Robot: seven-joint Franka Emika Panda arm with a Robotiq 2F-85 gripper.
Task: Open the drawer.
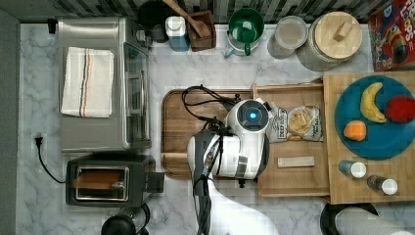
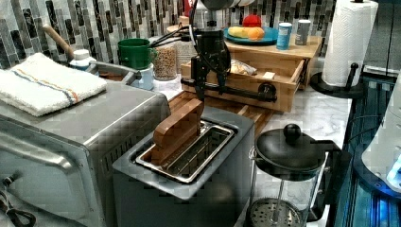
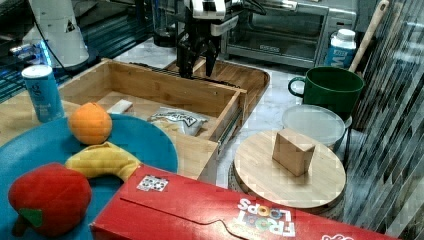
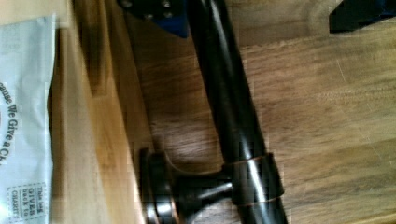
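The light wood drawer (image 1: 293, 177) stands pulled far out of its cabinet (image 1: 372, 183), with its inside showing in the top view and the right view. Its long black bar handle (image 2: 234, 91) runs across the front, above the brown tray. My gripper (image 3: 196, 67) hangs straight down over the handle with a finger on each side of the bar. In the wrist view one fingertip (image 4: 156, 14) sits against the handle (image 4: 224, 93) and the other fingertip (image 4: 359, 14) stands well off it, so the gripper (image 4: 257, 14) is open.
A chips bag (image 1: 296, 122) and a small white block (image 1: 296, 161) lie in the drawer. The dark brown tray (image 1: 176, 132) lies under the handle. A toaster (image 1: 107, 178) and toaster oven (image 1: 98, 83) stand beyond it. The cabinet top carries a blue plate (image 1: 381, 147) of fruit.
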